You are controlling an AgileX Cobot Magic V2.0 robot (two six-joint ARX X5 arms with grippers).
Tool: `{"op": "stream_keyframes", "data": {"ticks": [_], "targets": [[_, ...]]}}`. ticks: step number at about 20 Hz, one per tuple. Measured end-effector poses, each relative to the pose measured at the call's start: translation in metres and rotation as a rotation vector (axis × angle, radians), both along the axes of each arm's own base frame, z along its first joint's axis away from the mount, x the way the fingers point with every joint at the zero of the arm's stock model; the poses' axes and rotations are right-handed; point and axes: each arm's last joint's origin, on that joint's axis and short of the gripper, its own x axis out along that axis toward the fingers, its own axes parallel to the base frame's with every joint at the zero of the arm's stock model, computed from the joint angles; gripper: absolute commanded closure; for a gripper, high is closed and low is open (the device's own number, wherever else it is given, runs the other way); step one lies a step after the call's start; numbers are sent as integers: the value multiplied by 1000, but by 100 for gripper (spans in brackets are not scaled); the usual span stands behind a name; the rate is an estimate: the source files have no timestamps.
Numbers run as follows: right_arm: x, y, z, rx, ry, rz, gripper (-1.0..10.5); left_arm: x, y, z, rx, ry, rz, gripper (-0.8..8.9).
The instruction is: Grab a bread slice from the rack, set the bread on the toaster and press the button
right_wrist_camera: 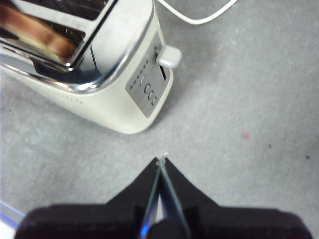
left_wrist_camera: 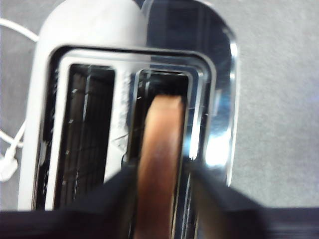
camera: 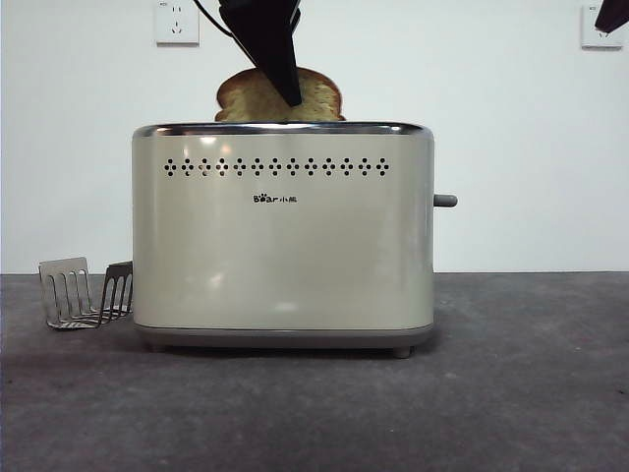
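The cream toaster (camera: 283, 236) stands mid-table. The slice of bread (camera: 257, 98) stands on edge in one of its top slots, with its domed crust above the chrome rim. My left gripper (camera: 293, 98) comes down from above and is partly open around the slice, one jaw on each side. In the left wrist view the slice (left_wrist_camera: 159, 149) sits in the slot nearer the chrome side, and the other slot is empty. The grey button (camera: 445, 201) sticks out of the toaster's right end; it also shows in the right wrist view (right_wrist_camera: 169, 56). My right gripper (right_wrist_camera: 162, 160) is shut and empty, held high beside that end.
The wire rack (camera: 84, 295) stands empty at the toaster's left end, low on the table. A white cable (right_wrist_camera: 199, 17) lies behind the toaster. Two wall sockets (camera: 177, 22) are on the back wall. The right arm's tip (camera: 611, 15) shows at the top right corner.
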Motion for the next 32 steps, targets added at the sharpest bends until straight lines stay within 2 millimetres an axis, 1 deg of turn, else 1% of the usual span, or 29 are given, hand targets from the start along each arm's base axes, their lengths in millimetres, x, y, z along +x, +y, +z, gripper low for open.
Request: {"op": "stream_keyframes", "data": {"ticks": [2,4,6,8,10,11,13,14,16,17,20,22,24,27,29,30,32], "targets": [[0,0,0,-1,5,0,946,1,3,1,-13,7,37,264],[0,0,0,-1,4,0,946,-4,10,11,-36,-6,64,265],[1,0,0,6,-3,-6,946,-18,20,33,-83,-50,83,265],[5,1,4,38,-38,-29,946,-41,37,62,-156,-106,116,283],[10,3,6,78,-64,-46,949,-65,54,87,-245,-136,189,289],[13,4,6,106,-64,-31,951,-77,62,97,-290,-131,241,374],[21,9,5,189,-49,29,952,-98,77,112,-375,-100,355,719],[28,12,3,230,-39,63,952,-108,85,120,-430,-90,411,832],[46,17,-3,274,-20,69,952,-126,98,132,-514,-79,483,817],[58,19,-9,300,-9,66,952,-135,104,137,-550,-77,509,817],[90,14,-24,402,37,58,952,-157,121,148,-632,-86,554,817],[110,7,-36,474,67,59,952,-173,132,148,-658,-85,568,817],[125,3,-50,539,121,77,952,-186,142,142,-670,-76,610,818],[146,3,-76,604,210,110,953,-197,155,116,-602,-101,744,818],[156,4,-93,605,268,92,953,-198,157,95,-542,-80,799,818],[159,4,-99,605,286,86,953,-197,157,85,-517,-60,811,818],[162,5,-105,604,303,82,953,-196,155,74,-486,-37,824,818]]}}
